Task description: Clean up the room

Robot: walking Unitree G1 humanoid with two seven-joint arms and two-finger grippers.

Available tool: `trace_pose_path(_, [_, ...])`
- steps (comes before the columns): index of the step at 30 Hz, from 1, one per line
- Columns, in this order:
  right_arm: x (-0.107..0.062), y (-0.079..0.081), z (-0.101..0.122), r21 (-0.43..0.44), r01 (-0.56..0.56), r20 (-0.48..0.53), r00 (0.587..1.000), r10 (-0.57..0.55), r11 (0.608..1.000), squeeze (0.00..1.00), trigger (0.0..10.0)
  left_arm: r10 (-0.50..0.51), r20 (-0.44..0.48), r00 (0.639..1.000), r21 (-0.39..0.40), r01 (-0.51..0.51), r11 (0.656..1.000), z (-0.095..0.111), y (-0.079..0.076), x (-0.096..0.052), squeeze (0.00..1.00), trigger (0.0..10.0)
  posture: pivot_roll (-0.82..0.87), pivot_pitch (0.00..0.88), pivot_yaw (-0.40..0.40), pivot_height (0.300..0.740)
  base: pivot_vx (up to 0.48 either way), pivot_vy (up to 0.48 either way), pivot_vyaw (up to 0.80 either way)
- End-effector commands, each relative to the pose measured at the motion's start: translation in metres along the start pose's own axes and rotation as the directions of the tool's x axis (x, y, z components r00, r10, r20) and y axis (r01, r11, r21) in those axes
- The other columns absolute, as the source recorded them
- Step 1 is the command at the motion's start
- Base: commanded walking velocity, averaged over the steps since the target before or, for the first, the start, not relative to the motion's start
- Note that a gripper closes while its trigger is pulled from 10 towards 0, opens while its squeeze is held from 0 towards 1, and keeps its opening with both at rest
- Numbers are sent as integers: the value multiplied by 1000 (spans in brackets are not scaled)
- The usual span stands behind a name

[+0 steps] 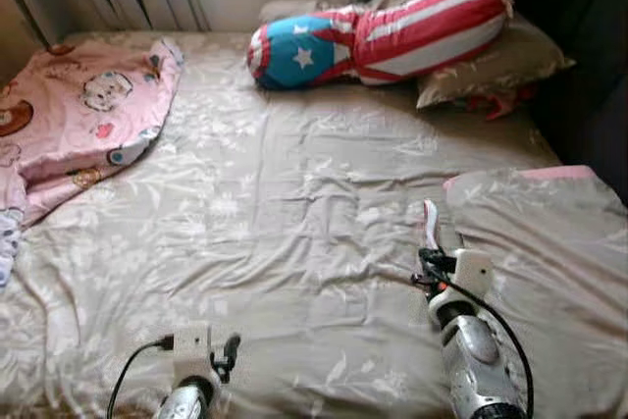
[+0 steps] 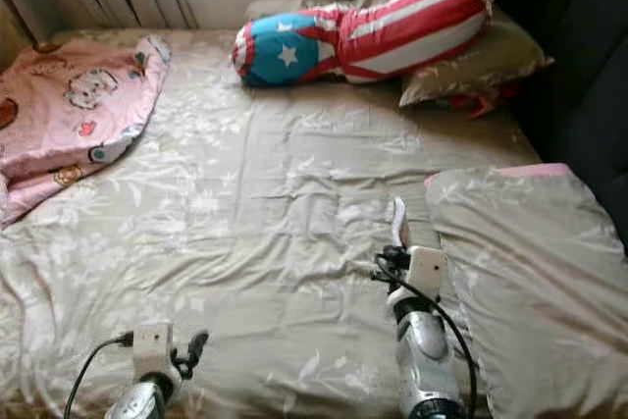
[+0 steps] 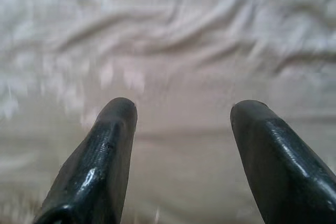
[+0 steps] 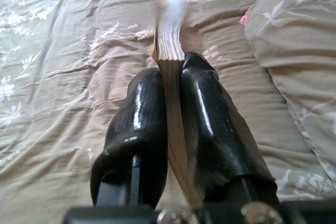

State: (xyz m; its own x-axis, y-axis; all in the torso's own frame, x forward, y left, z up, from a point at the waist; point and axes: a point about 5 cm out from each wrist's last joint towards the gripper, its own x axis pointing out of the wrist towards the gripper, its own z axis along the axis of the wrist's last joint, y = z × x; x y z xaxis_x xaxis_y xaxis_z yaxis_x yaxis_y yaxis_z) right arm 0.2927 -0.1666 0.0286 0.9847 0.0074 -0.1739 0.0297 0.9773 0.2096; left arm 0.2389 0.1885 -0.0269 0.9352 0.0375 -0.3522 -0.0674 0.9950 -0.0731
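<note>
The bed (image 1: 294, 233) is spreading across nearly the whole scene under a rumpled beige floral sheet; a pink blanket (image 1: 78, 115) is lying bunched at its far left corner, a striped bolster (image 1: 392, 31) with a blue starred end is lying across the head of the bed, partly on a beige pillow (image 1: 500, 66), and a second pillow (image 1: 549, 262) is sitting on the robot's right, just beside the right arm; the right pincer (image 4: 170, 85) is hovering over the sheet near that pillow, clenched on a thin book (image 4: 170, 51), which is standing edge-up between the fingers with its page edges showing and its long axis running straight out along them, toward the head of the bed; the far end of the book is blurred, so its cover cannot be made out; the left pincer (image 3: 181, 111) is hanging low at the near edge of the bed, released, its two fingers spread apart over bare sheet and holding nothing; the book is thus entirely the right arm's business, and any putting-away probably means carrying it off the bed, since no shelf or desk is appearing within these views.
</note>
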Motion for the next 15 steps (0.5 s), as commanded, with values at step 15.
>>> trace_pose_path(15, [4, 11, 16, 50, -98, 89, 992, 93, 994, 0, 10000, -10, 157, 988, 26, 6, 1000, 24, -7, -18, 0, 10000, -60, 113, 12, 740, 0, 0, 0])
